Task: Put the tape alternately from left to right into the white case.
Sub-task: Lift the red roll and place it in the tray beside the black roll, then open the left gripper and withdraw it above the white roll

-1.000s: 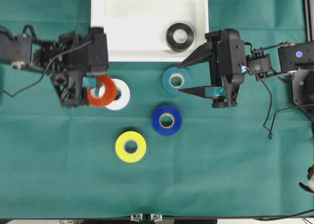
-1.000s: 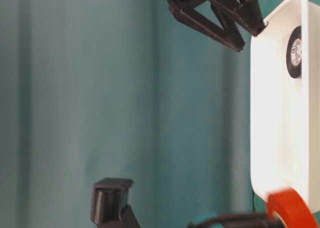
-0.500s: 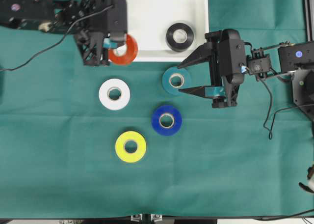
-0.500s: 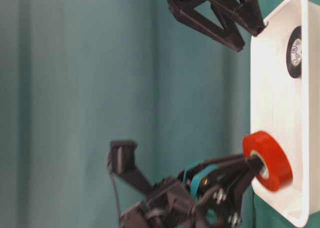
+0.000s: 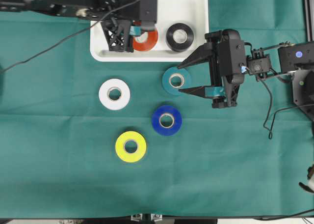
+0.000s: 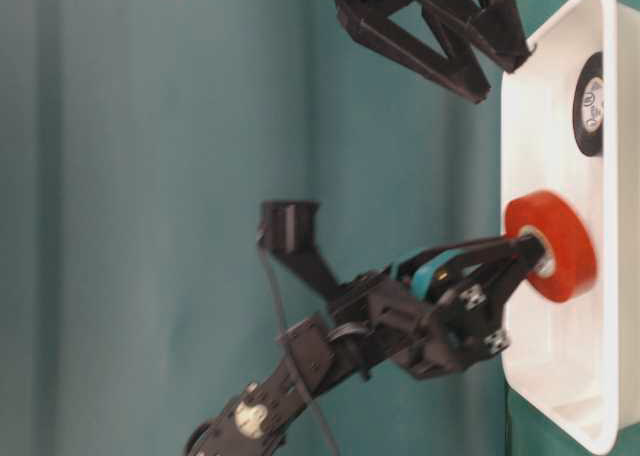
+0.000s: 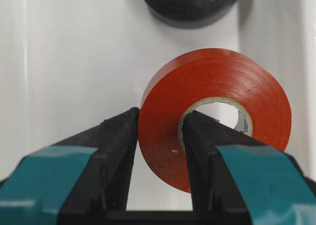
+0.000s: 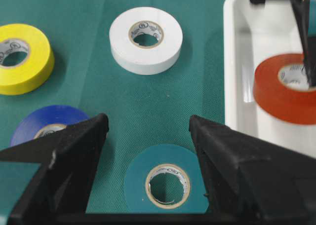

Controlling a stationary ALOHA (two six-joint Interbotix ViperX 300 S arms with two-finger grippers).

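On the green tabletop [image 5: 59, 135], nearest the overhead view's lower edge, lies the yellow roll [image 5: 130, 146], then the blue roll [image 5: 167, 120], the white roll [image 5: 114, 94] and the teal roll [image 5: 176, 80]. The right gripper [image 5: 189, 78] hangs at the teal roll, jaws spread wide with nothing between them. Farthest off, the left gripper [image 5: 139, 31] reaches into the white case [image 5: 100, 54], jaws clamped through the red roll [image 5: 146, 40], just beside the black roll [image 5: 179, 36] lying there.

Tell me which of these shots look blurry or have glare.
Table-level view: the left arm is softly blurred, the red tape too. Left wrist view: sharp on the red tape, bright sheen on the white case. Overhead and right wrist views: crisp but for the blurred left gripper, evenly lit.
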